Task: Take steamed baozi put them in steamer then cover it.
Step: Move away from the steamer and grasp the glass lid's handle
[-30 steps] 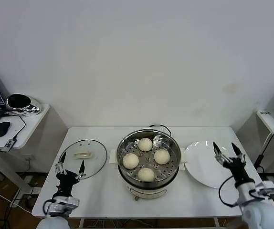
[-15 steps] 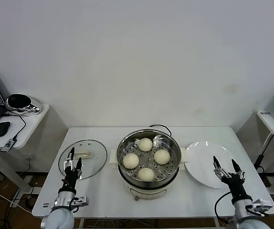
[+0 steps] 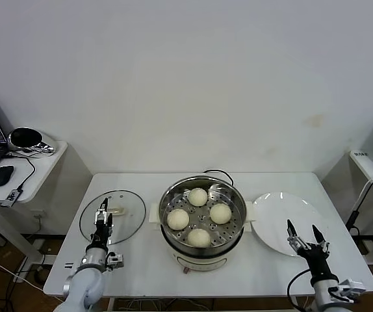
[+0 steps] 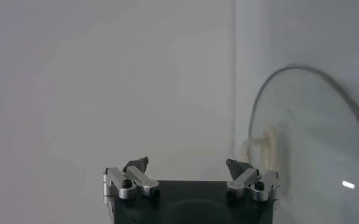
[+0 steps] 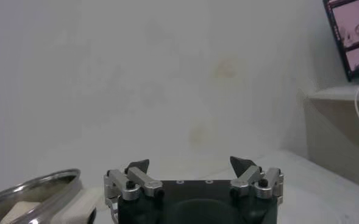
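All 4 steamed baozi [image 3: 198, 217] sit in the steamer [image 3: 203, 221]; the left gripper [image 3: 102, 218], spread and empty, has advanced over the glass lid [image 3: 112, 216], probably to grasp it; the right gripper [image 3: 301, 236], spread, has drawn back by the plate [image 3: 284, 222].

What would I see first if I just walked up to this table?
The shiny steamer in the middle of the table, with four steamed baozi sitting inside and no cover on. Its glass lid lies flat to the left and a white plate to the right.
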